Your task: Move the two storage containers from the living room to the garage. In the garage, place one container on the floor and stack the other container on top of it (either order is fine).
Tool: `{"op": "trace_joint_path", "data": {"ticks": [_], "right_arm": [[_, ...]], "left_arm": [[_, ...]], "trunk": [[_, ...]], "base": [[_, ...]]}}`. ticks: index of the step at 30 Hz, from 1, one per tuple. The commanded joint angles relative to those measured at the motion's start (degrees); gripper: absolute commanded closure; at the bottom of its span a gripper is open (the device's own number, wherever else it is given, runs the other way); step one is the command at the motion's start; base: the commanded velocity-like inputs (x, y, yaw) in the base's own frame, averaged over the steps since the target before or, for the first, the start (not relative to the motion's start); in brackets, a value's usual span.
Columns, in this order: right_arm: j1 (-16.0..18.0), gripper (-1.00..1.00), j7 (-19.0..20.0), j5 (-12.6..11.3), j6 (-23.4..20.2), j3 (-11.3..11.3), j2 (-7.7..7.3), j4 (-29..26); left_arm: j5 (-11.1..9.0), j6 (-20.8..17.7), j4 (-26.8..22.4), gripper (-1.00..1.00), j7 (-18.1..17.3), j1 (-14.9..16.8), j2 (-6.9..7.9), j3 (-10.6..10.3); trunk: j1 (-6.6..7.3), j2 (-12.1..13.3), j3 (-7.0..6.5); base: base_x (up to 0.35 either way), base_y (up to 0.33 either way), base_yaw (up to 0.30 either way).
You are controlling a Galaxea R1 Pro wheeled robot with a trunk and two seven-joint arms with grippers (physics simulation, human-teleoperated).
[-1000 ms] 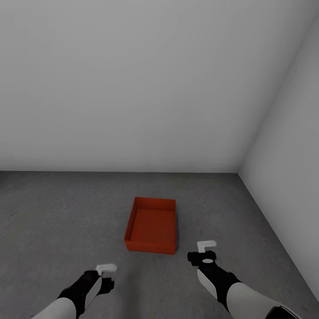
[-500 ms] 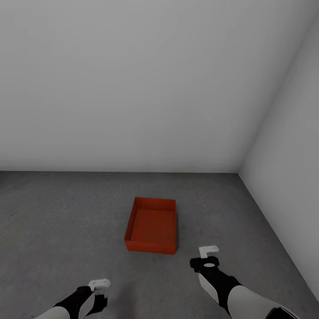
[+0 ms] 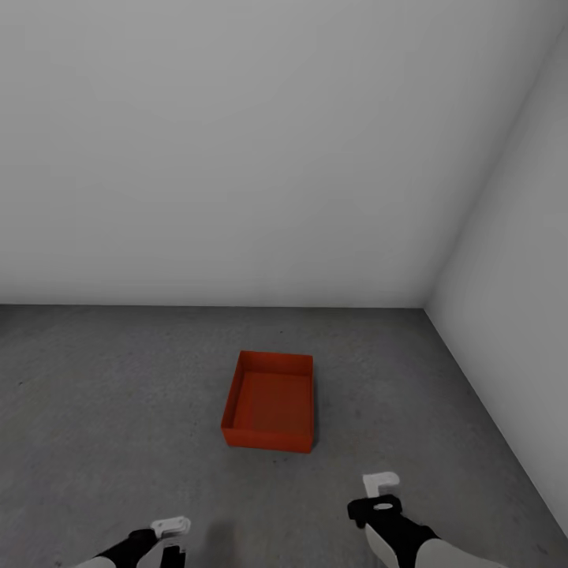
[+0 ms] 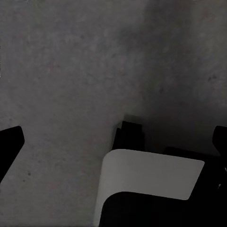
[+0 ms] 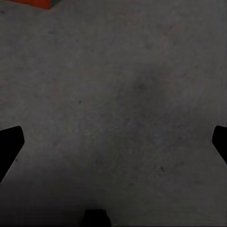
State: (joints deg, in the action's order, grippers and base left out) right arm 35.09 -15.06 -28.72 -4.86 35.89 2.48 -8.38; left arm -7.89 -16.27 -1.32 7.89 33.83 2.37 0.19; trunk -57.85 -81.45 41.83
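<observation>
Grey speckled concrete floor (image 3: 110, 394) spreads out ahead of you, closed off by a plain white wall (image 3: 237, 158) at 12 o'clock and a second white wall (image 3: 521, 300) at about 2 o'clock; the two meet in a corner.

One red-orange storage container (image 3: 270, 401) sits on that floor straight ahead at 12 o'clock, upright, open-topped and with nothing inside. It stands well apart from both walls. A sliver of its orange wall (image 5: 28, 2) also shows at the edge of your right wrist view.

Your left gripper (image 3: 170, 527) hangs low at roughly 7 o'clock from the container, clear of it. In its wrist view the two dark fingertips (image 4: 10, 142) sit at opposite edges of the picture, so it is spread wide and carries nothing.

Your right gripper (image 3: 380, 489) hovers at about 5 o'clock from the container, near its close right corner but not touching it. Its fingertips (image 5: 9, 142) are likewise set far apart over bare concrete, holding nothing.
</observation>
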Motion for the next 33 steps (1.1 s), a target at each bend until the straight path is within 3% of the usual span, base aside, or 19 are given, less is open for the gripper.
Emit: {"op": "trace_joint_path", "data": {"ticks": [1,10,17,21,33], "right_arm": [[-1.3,-1.00,-0.4,-0.2,-0.4,0.5,-0.10,-0.1],[-11.0,-1.00,-0.4,-0.1,2.1,0.5,-0.20,3.4],[-13.2,-1.00,-0.4,-0.4,6.4,0.5,0.04,9.1],[-16.4,-1.00,-0.5,-0.3,9.4,0.5,0.06,9.9],[-18.2,-1.00,-0.4,-0.6,10.5,0.5,-0.01,10.1]], "left_arm": [[-0.6,0.6,0.3,-1.00,0.3,-0.1,0.00,0.0],[-0.6,2.6,1.1,-1.00,0.2,-0.6,0.33,-0.1],[-0.5,5.8,1.1,-1.00,0.2,-0.8,0.31,-0.1],[-0.4,7.2,1.2,-1.00,0.2,-1.1,0.35,-0.1],[-0.3,7.6,1.2,-1.00,0.2,-2.1,0.22,-0.1]], "trunk": [[0.00,0.0,0.04],[0.00,0.0,0.04],[0.00,0.0,-0.13],[0.00,0.0,-0.43],[0.00,0.0,-1.47]], "base": [[0.000,0.000,0.000],[0.000,0.000,0.000],[0.000,0.000,0.000],[0.000,0.000,0.000],[0.000,0.000,0.000]]}}
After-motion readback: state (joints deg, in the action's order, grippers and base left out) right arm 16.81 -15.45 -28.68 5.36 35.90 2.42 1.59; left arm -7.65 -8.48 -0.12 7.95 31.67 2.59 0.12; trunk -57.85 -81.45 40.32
